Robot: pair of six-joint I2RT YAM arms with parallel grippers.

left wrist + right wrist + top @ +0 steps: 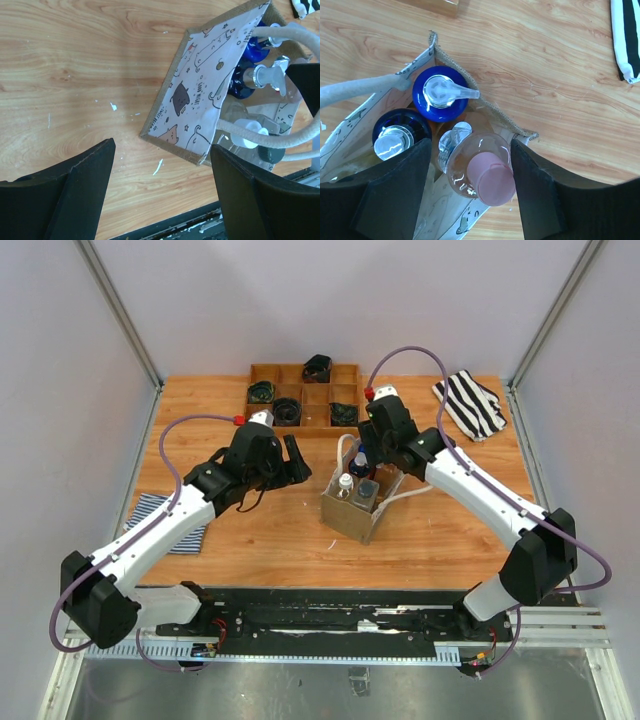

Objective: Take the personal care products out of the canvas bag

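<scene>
The canvas bag [352, 515] stands upright mid-table, its rope handles draped over the sides. It holds several bottles: one with a white cap [345, 481], one with a grey cap [367, 488] and a blue pump [360, 462]. My right gripper [470, 146] is open over the bag's mouth [495, 112]. Its jaws stand either side of the peach bottle with the pink cap [490, 177], beside the blue pump bottle [442, 92] and a second blue-topped one [395, 135]. My left gripper [162, 146] is open and empty, raised to the left of the bag.
A brown wooden compartment tray [305, 395] with black rolled items stands at the back. One striped cloth [472, 405] lies at the back right, another [165, 520] under my left arm. Bare wood lies in front of the bag.
</scene>
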